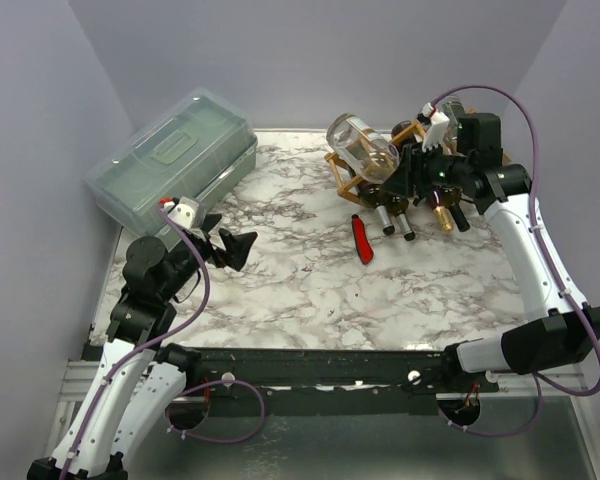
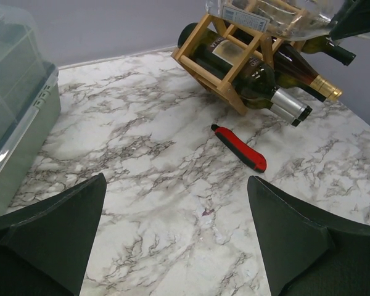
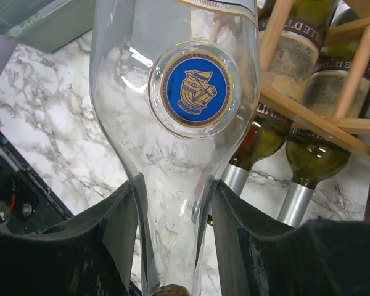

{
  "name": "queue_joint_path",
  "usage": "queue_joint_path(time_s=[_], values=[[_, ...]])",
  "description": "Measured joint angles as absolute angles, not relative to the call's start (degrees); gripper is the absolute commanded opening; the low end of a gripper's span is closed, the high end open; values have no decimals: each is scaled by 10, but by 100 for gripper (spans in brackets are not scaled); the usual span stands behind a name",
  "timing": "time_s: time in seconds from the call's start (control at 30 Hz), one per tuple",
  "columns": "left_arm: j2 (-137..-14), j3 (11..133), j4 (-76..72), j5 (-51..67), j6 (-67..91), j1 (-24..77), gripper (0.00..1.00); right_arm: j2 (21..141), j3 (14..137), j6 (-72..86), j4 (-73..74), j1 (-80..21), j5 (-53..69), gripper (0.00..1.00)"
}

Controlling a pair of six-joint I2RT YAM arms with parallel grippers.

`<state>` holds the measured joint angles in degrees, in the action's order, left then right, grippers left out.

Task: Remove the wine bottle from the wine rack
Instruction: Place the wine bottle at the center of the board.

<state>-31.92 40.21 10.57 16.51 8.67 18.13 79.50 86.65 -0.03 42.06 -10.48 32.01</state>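
At the top of the wine rack (image 1: 342,182): clear wine bottle (image 3: 191,154) pinched by the neck!

Right gripper (image 3: 176,206) has its pads pressed on either side of the slim glass neck, with the fat body tilted up over the rack's upper cells; whether it is free of the wood I cannot tell. Left gripper (image 2: 176,182) hangs well to the left of the rack, fingers spread wide, holding nothing. Danger now, I'd say: smooth glass and a heavy body beyond the pinch, so the bottle could swivel or slide through. If it snags a slat, the whole rack may drag and spill the dark bottles (image 2: 259,80) beneath, towards the red cutter (image 2: 239,148) just in front of the rack.
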Motion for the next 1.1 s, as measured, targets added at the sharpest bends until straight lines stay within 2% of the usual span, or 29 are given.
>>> queue_joint_path(time_s=[0.47, 1.1], values=[[-315, 379, 78, 206, 69, 181, 99, 771, 823, -29, 434, -142, 392, 0], [-264, 310, 11, 306, -16, 205, 99, 735, 705, -112, 452, -206, 444, 0]])
